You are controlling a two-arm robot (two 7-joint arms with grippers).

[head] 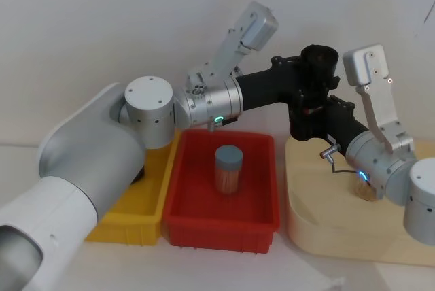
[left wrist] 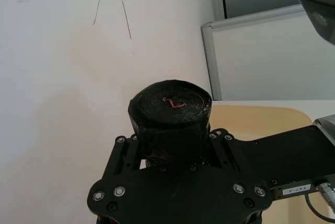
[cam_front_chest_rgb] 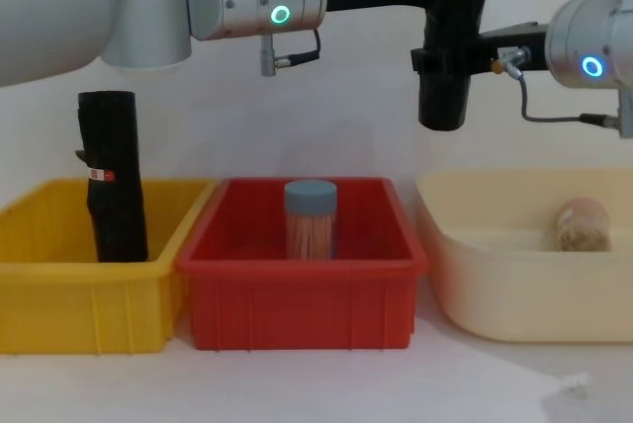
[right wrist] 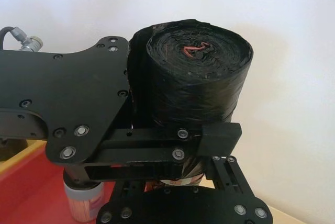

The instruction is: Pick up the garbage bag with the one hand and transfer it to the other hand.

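Red tray sits closest to me. Above the cream tray's left edge, my left gripper and right gripper both clamp the garbage bag, upright between them, left grip above right, so releasing left completes transfer.

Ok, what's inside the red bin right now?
The red bin holds one toothpick jar standing upright, grey lid on top. The bin's front wall hides the jar's base and the floor around it in the chest view.
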